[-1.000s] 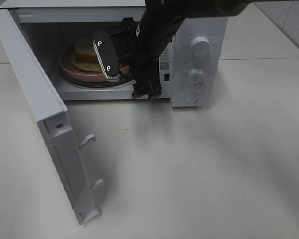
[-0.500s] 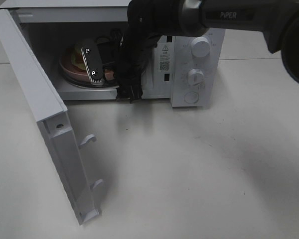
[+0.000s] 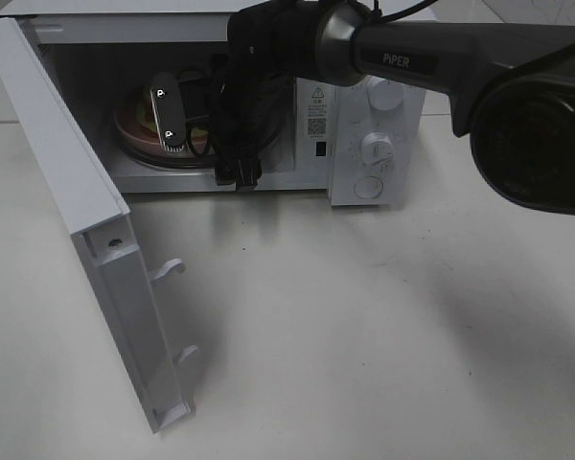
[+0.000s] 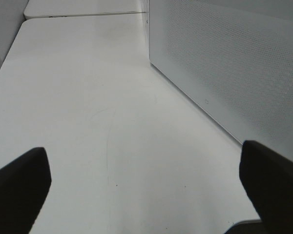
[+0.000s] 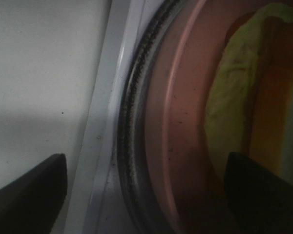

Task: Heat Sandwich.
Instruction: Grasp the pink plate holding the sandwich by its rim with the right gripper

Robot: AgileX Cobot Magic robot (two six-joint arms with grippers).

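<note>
The sandwich (image 3: pixel 145 105) lies on a round pink plate (image 3: pixel 132 134) on the turntable inside the open microwave (image 3: pixel 379 105); the black camera on my right gripper hides most of it from above. My right gripper (image 3: pixel 176 121) is inside the cavity at the plate's front right. In the right wrist view the sandwich (image 5: pixel 234 112) shows pale green lettuce and orange crust, and the plate (image 5: pixel 185 122) rim lies between the wide-apart tips of my right gripper (image 5: pixel 146 192), which is open. My left gripper (image 4: pixel 146 190) hangs open over bare table beside the microwave's side wall, holding nothing.
The microwave door (image 3: pixel 86 220) swings out to the left and front, with its latch hooks (image 3: pixel 170 270) sticking out. The control panel with two knobs (image 3: pixel 376 150) is on the right. The glass turntable rim (image 5: pixel 132 97) rings the plate. White table (image 3: pixel 364 326) spreads in front.
My right arm has swung left and the gripper has moved left in the cavity, onto the plate's front edge. Its fingers have narrowed only slightly. The left gripper is unchanged.
</note>
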